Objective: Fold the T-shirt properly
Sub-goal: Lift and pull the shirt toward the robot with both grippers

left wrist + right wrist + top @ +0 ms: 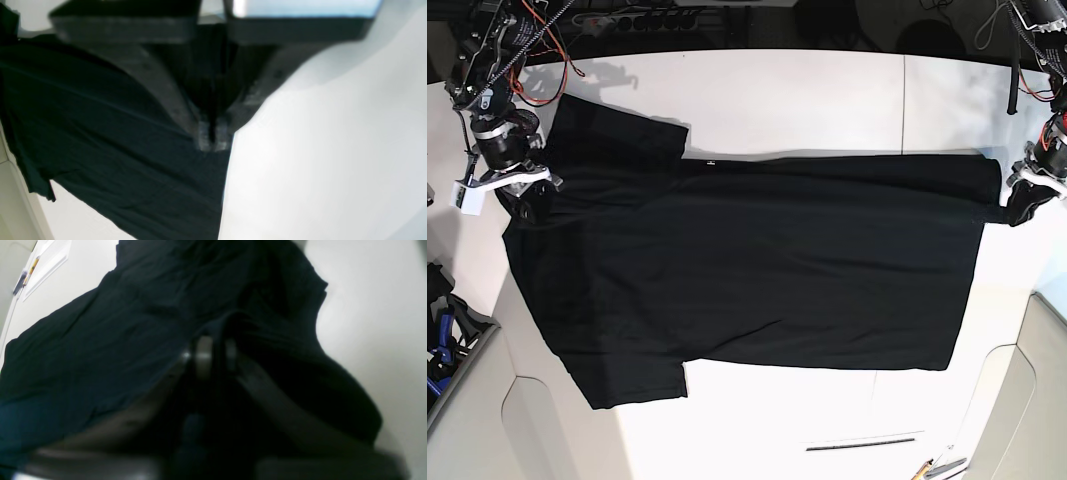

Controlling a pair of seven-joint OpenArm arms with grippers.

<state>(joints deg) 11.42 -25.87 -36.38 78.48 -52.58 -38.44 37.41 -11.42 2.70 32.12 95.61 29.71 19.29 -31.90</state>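
The T-shirt (pixel 767 270) lies partly folded on the white table (pixel 827 100), plain black side up, no print showing. My left gripper (pixel 1025 205) is at the shirt's far right corner. In the left wrist view its blurred fingertips (pixel 204 136) stand almost together on the cloth's edge (pixel 100 133), so the left gripper (pixel 212 136) looks shut on it. My right gripper (pixel 527 195) is at the shirt's upper left, by a sleeve. In the right wrist view its pads (pixel 204 355) show a small dark gap amid bunched black cloth (pixel 100 340); whether this right gripper (pixel 217 356) still pinches the cloth is unclear.
Cables run along my arms. Pens and a thin dark strip (pixel 937 465) lie near the front edge. Blue items (pixel 439 345) sit off the table at the left. A white sheet (pixel 46 263) lies beyond the shirt.
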